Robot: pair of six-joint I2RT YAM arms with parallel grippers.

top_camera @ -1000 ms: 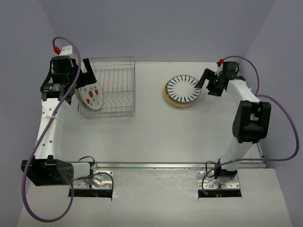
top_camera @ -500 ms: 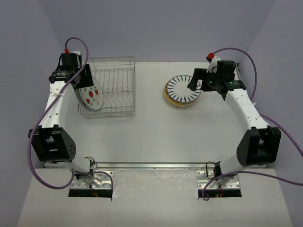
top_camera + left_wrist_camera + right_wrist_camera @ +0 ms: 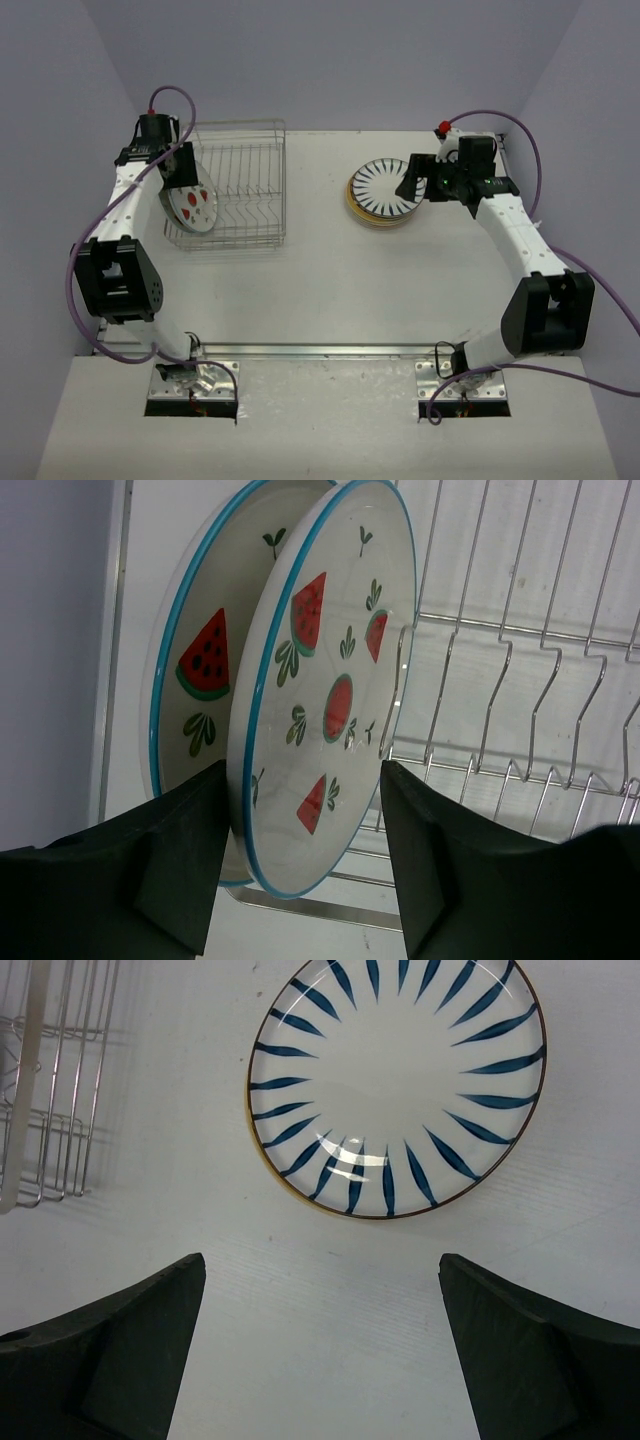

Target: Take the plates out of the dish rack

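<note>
Watermelon plate (image 3: 330, 680) upright between spread left gripper (image 3: 303, 780) jaws, in dish rack (image 3: 520, 630)

2 watermelon plates (image 3: 330, 730) upright at rack (image 3: 245, 185) L end; striped-top stack (image 3: 384, 190) apart

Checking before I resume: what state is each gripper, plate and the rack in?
front watermelon plate: upright in dish rack
rear watermelon plate: upright, beside it
striped plate: flat, atop stack
dish rack: other slots empty
left gripper: open, astride front watermelon plate
right gripper: open, empty
</note>
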